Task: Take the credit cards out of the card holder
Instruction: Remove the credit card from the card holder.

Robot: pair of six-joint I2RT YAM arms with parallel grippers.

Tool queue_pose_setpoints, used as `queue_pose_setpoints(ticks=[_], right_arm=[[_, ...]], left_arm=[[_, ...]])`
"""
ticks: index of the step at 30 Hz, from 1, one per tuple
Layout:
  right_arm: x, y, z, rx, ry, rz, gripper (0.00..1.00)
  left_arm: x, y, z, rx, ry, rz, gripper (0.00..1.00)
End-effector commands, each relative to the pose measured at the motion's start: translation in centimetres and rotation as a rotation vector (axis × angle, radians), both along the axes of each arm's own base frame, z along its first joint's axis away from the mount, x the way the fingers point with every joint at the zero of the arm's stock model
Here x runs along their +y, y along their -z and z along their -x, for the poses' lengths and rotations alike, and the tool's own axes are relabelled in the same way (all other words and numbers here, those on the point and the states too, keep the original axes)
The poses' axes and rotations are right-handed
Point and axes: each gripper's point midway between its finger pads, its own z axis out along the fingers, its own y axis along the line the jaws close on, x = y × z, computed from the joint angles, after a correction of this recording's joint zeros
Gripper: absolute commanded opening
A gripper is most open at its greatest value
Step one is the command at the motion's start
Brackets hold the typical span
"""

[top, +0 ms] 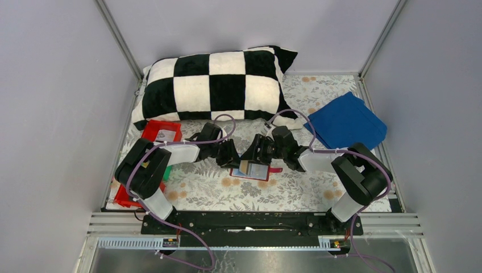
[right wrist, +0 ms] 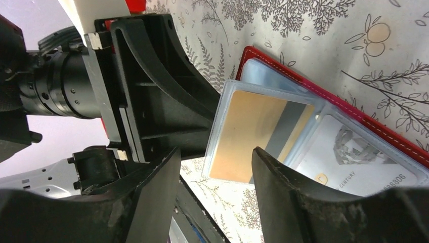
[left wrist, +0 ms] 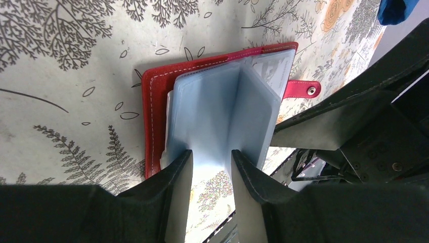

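One card holder [left wrist: 157, 101]: left jaws part open at its sleeves [left wrist: 217, 111], right jaws open by yellowish card [right wrist: 248, 131].

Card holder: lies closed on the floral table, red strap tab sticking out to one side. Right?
Not closed. The card holder lies open on the floral table with its clear sleeves fanned up. The right wrist view shows a yellowish card inside one of them. The red strap tab does stick out to one side.
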Motion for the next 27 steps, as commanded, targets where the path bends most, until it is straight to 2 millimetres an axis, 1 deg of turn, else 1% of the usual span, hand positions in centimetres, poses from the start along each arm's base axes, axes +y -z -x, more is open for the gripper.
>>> queue_pose_setpoints(ticks=[1, 9, 15, 22, 27], right_arm=[[0.6, 0.6, 0.1, -0.005, -0.028, 0.040, 0.61], [0.5, 1.7, 0.3, 0.025, -0.026, 0.064, 0.60], [0.5, 1.5, 0.3, 0.017, -0.022, 0.060, 0.60], [0.9, 0.7, 0.1, -0.004, -0.023, 0.033, 0.66], [0.9, 1.1, 0.1, 0.006, -0.025, 0.037, 0.66]], left_arm=[[-0.5, -0.6, -1.0, -0.047, 0.016, 0.023, 0.38], [-0.5, -0.7, -1.0, -0.050, 0.017, 0.025, 0.38], [-0.5, -0.8, -1.0, -0.053, 0.017, 0.026, 0.38], [-0.5, -0.9, -1.0, -0.054, 0.016, 0.027, 0.38], [-0.5, -0.9, -0.9, -0.052, 0.017, 0.027, 0.38]])
